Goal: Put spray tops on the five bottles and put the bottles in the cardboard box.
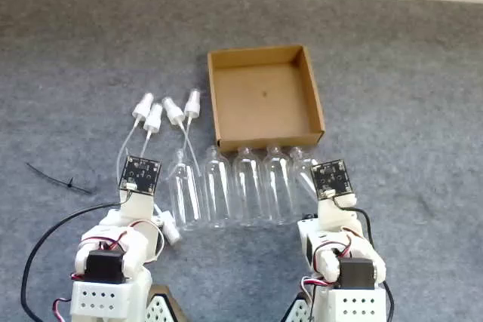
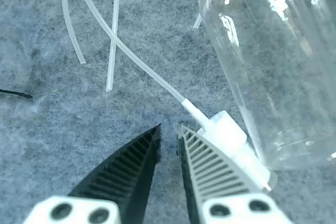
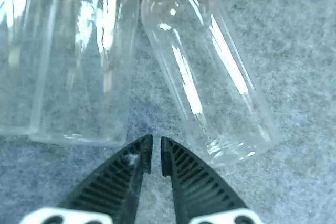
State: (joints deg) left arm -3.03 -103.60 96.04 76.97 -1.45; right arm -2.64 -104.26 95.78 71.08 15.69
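Five clear bottles point(image 1: 247, 186) without tops lie side by side on the grey felt, just in front of the open cardboard box point(image 1: 315, 103). Several white spray tops point(image 1: 153, 117) with long tubes lie left of the box. One more spray top point(image 2: 231, 137) lies beside the leftmost bottle point(image 2: 262, 66), touching the outside of one finger of my left gripper point(image 2: 169, 130). That gripper is shut with nothing between its fingers. My right gripper point(image 3: 156, 144) is shut and holds nothing, its tips at the bases of the rightmost bottle point(image 3: 210, 77) and its neighbour point(image 3: 79, 61).
A black cable tie point(image 1: 60, 179) lies on the felt at the far left. Thin dip tubes point(image 2: 113, 35) cross the felt ahead of my left gripper. The left arm point(image 1: 139, 179) and right arm point(image 1: 332, 179) stand at the near edge, either side of the bottle row.
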